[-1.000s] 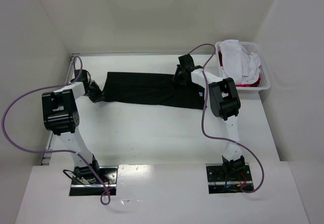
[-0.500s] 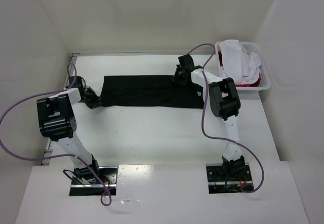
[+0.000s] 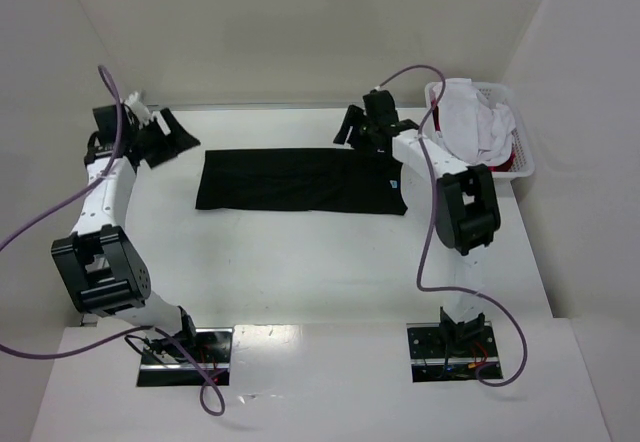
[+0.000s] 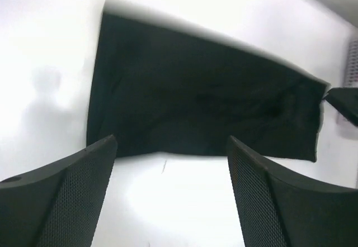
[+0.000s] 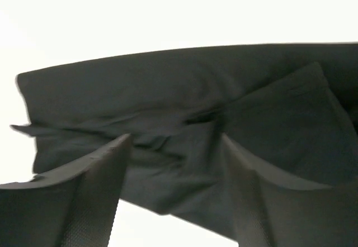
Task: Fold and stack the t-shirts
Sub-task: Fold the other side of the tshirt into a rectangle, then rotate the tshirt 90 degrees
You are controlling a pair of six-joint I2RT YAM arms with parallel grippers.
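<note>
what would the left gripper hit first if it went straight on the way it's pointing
Probably the black t-shirt, at its edge; the open left gripper aims about there. Depth is unclear, so it may meet bare table first.

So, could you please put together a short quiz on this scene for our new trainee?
1. Where does the black t-shirt lie? A) draped over an arm B) flat on the table C) hanging from a tool
2. True or false: the left tool and the right tool both stand open and hold nothing.
3. Fill in: the white and red shirts sit in the white ____ at the far right corner.
Key: 1 B; 2 true; 3 basket.
</note>
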